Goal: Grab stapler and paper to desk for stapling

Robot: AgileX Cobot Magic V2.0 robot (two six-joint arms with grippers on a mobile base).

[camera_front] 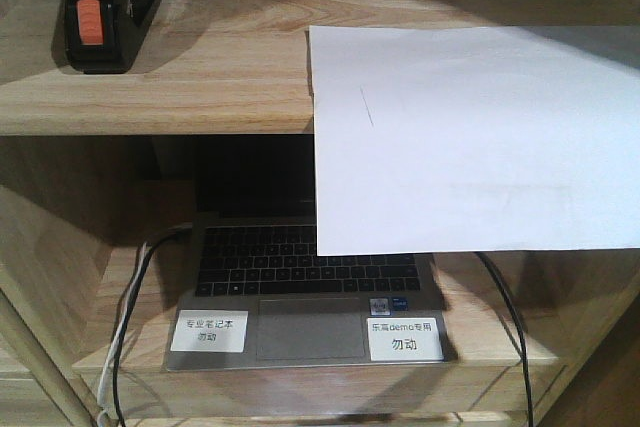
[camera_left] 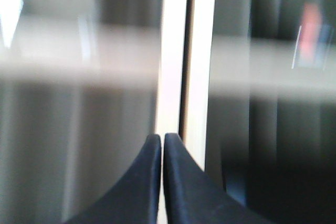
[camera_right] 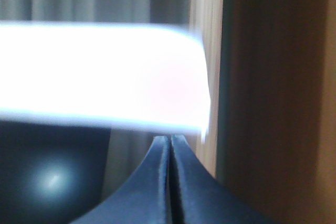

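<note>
One stapler (camera_front: 100, 17), black with an orange patch, stands at the left front of the upper shelf (camera_front: 200, 77). The paper (camera_front: 470, 137), a single white sheet, lies on the same shelf to the right, well apart, its front part overhanging an open laptop (camera_front: 300, 287) below. Both wrist views are blurred: left claw (camera_left: 161, 137) tips pressed together, empty; right claw (camera_right: 170, 139) likewise closed, empty.

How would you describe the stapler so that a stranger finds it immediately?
Look at the upper shelf board above the laptop. At its left end sits the stapler, small and black. Its orange patch sets it apart from the white paper overhanging the right side.
</note>
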